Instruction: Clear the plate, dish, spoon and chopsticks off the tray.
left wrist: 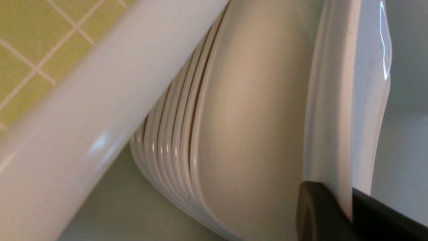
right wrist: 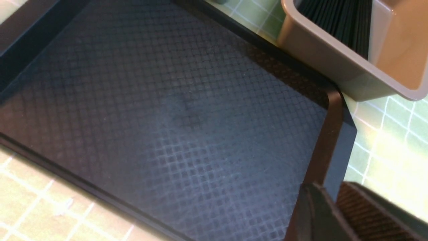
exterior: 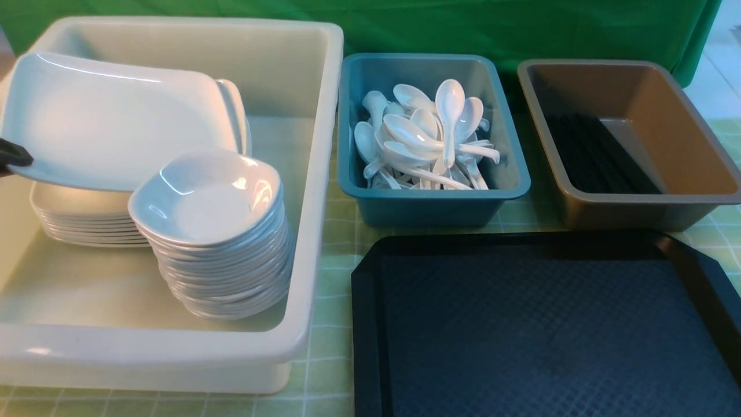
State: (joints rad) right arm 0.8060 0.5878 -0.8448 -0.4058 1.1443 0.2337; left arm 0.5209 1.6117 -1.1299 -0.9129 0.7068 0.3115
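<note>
Front view. Shows three bins and one tray [exterior: 544, 336] on a green checked cloth [exterior: 336, 243].

In the big white bin [exterior: 327, 145]: one plate [exterior: 116, 116], held tilted above a stack of like plates [exterior: 81, 223]. Roughly eight in the stack, not countable for certain, with at least one more leaning behind. Only a sliver of the left gripper [exterior: 11, 156] visible, at the plate's left edge. Beside the plates, one stack of small dishes [exterior: 226, 255], about a dozen.

In the teal bin [exterior: 428, 211]: a heap of white spoons [exterior: 428, 139], too tangled to count.

In the brown bin [exterior: 625, 211]: a dark bundle of chopsticks [exterior: 596, 156], single sticks not separable.

Tray nearest the camera, right of the white bin, with diamond texture showing from rim to rim.

Left wrist view. Gives the grip that is barely seen from the front: two black fingers [left wrist: 317, 214] pinching the plate's rim, one on each face. Plate apart from the stack beneath. About eight rims in that stack, close against the white bin's wall.

Right wrist view. Gives the only sight of the right gripper [right wrist: 334, 201], near the tray's cut-off corner beside the brown bin. Fingers close together, with a narrow slit between and nothing in it. Chopsticks here as fine black ridges inside the brown bin.
</note>
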